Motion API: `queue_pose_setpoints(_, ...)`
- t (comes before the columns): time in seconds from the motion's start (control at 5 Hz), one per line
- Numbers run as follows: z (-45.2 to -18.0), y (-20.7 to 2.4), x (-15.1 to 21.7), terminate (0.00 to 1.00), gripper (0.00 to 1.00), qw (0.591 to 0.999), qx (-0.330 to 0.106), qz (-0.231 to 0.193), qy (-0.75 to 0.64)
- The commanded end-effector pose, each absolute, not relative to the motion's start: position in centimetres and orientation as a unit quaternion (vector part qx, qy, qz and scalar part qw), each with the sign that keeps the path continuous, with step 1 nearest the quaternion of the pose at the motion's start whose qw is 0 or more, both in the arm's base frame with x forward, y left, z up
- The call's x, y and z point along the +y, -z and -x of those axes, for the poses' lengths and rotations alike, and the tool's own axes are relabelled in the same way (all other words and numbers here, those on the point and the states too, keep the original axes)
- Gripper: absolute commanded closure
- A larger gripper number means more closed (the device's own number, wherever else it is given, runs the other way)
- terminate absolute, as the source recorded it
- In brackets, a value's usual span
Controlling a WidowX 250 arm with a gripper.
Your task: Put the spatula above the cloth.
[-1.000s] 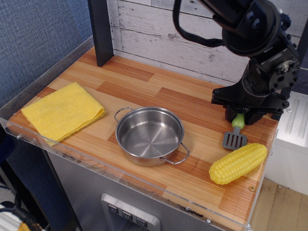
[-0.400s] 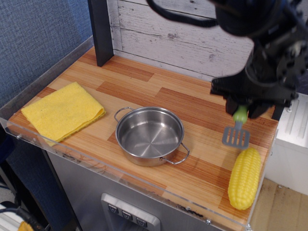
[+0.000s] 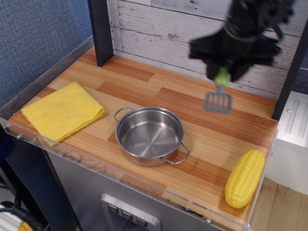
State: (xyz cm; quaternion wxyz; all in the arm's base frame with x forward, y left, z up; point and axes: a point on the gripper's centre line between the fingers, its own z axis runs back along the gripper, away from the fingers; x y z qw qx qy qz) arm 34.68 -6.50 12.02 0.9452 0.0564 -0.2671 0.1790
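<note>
My gripper (image 3: 222,73) is shut on the light green handle of the spatula (image 3: 219,96) and holds it in the air above the back right of the counter. The dark grey slotted blade hangs down, clear of the wood. The yellow folded cloth (image 3: 62,111) lies flat at the front left of the counter, far to the left of the gripper. The steel pot stands between the two.
An empty steel pot (image 3: 149,135) with two handles stands at the middle front. A yellow corn cob (image 3: 245,178) lies at the front right corner. A dark post (image 3: 100,31) rises at the back left. A clear rail (image 3: 72,156) runs along the front edge.
The gripper has lifted the spatula off the counter and carried it up and to the left. The corn cob swung from lying across to lying lengthways at the front right.
</note>
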Motion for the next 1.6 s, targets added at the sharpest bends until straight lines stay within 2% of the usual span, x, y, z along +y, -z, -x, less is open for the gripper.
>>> queue_pose_setpoints(0.0, -34.1, -16.6, -0.3, 0.0, 1.0, 0.919, -0.305, -0.067, -0.241)
queue_pose_setpoints(0.6, -34.9, -15.6, 9.5, 0.0, 1.0, 0.896, -0.285, -0.114, -0.32)
queue_pose_setpoints(0.8, -35.5, -14.2, 12.3, 0.0, 1.0, 0.89, -0.271, -0.127, -0.344)
queue_pose_setpoints(1.0, -35.9, -11.4, 14.1, 0.0, 1.0, 0.892, -0.242, -0.133, -0.358)
queue_pose_setpoints(1.2, -36.2, -8.6, 14.9, 0.0, 1.0, 0.9, -0.213, -0.137, -0.354)
queue_pose_setpoints(1.4, -36.1, -6.7, 15.1, 0.0, 1.0, 0.905, -0.197, -0.136, -0.351)
